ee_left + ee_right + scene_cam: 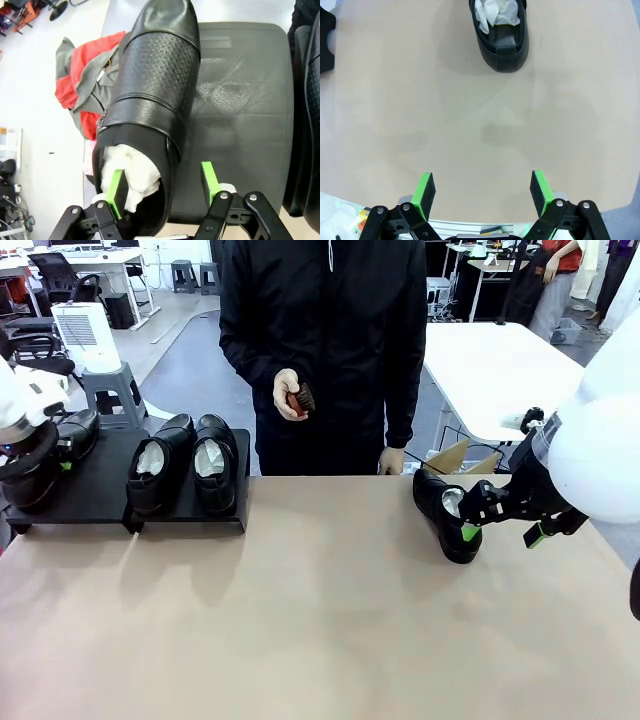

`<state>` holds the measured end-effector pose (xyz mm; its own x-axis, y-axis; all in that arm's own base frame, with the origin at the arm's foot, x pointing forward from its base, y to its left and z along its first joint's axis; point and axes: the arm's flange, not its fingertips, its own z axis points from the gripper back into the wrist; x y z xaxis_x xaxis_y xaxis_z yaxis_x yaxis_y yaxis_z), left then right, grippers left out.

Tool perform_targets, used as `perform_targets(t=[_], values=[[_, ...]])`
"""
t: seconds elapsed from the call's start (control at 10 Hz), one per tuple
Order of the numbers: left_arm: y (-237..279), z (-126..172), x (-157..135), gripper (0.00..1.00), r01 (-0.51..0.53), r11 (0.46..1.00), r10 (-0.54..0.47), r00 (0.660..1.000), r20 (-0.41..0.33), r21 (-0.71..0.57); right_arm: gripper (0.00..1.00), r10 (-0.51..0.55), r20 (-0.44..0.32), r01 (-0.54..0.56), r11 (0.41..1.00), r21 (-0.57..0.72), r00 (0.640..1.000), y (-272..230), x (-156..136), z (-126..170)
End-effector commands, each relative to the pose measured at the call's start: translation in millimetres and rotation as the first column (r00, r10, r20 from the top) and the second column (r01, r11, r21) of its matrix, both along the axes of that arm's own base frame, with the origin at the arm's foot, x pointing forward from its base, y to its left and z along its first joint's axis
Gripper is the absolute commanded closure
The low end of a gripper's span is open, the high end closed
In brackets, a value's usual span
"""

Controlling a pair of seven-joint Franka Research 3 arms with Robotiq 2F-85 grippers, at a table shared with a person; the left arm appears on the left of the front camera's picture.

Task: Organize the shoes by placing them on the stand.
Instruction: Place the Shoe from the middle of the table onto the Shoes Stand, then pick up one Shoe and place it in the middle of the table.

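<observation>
Shoes: one [150, 100] sits on the stand's [245, 100] left end, left gripper [162, 187] jaws apart astride the right side wall of its opening; right gripper [482, 192] jaws apart near the tabletop shoe [447, 512].

Front camera across table [320, 640] toward person [325, 340]; wrist cameras close, down their fingers.

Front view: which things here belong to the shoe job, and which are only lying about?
For the job:
- shoe at the stand's left end
- two shoes on the stand
- shoe on the table
- stand

Lying about:
- brush in the person's hand
- cardboard box
- stool
</observation>
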<state>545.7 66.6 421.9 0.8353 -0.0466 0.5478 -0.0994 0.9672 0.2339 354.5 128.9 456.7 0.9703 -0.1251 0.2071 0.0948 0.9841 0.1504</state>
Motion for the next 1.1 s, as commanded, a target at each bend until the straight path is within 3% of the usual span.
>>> perform_targets(t=[0.0,0.2,0.3,1.0], values=[[1.8,3.1,-13.2,0.23,-0.003,1.0,0.004,1.0,0.028,-0.023,0.0,-0.004,0.012,0.004,1.0,0.01,1.0,1.5,1.9,0.5],[-3.3,11.6,-24.5,0.23,0.048,0.996,-0.046,0.998,0.031,-0.069,0.0,-0.004,0.012,0.004,1.0,0.01,1.0,1.5,1.9,0.5],[-1.9,3.1,-6.6,0.23,-0.001,1.0,0.002,1.0,0.015,-0.017,0.0,-0.004,0.012,0.004,1.0,0.01,1.0,1.5,1.9,0.5],[-3.2,1.5,-8.6,0.23,0.007,0.999,-0.007,1.0,0.018,-0.032,0.0,-0.004,0.012,0.004,1.0,0.01,1.0,1.5,1.9,0.5]])
